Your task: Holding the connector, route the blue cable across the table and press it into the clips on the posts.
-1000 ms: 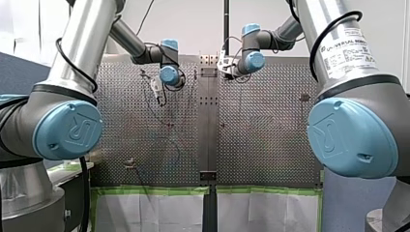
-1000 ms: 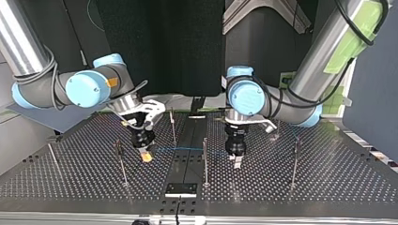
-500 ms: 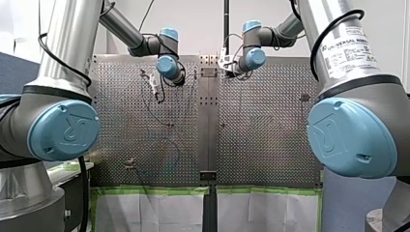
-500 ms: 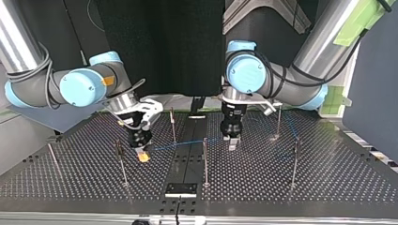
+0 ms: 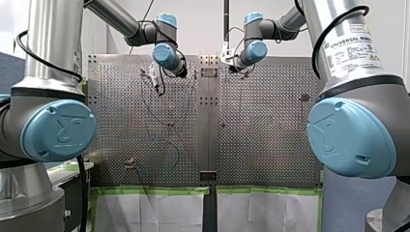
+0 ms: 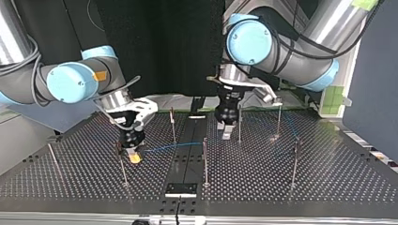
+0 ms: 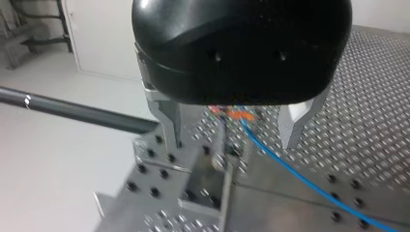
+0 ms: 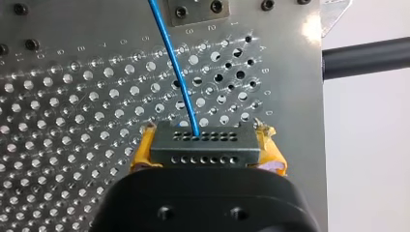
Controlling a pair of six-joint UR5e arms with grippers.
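Note:
In the right wrist view my right gripper [image 8: 205,145] is shut, its yellow pads [image 8: 141,153] clamping a grey connector [image 8: 212,154]. The blue cable [image 8: 174,63] leaves the connector and runs ahead over the perforated table. At the top view's left that gripper [image 6: 134,157] hangs low beside a thin post [image 6: 123,164], and the cable [image 6: 169,147] stretches to the middle post [image 6: 205,159]. My left gripper [image 6: 226,132] hovers behind that post. Its metal fingers [image 7: 170,121] stand open with nothing held; the cable [image 7: 300,176] and a post [image 7: 225,193] lie beneath them.
More thin posts stand on the table [image 6: 70,178]: one near the far middle [image 6: 172,125], two behind my left gripper [image 6: 239,124] [image 6: 279,121], one at the top view's right [image 6: 294,164] and one at its far left [image 6: 52,158]. A small plate [image 6: 181,189] sits at the near edge.
My left gripper has risen and drawn back, away from the top view's camera, staying open. My right gripper has shifted a little toward the top view's left with the connector, pulling the cable along.

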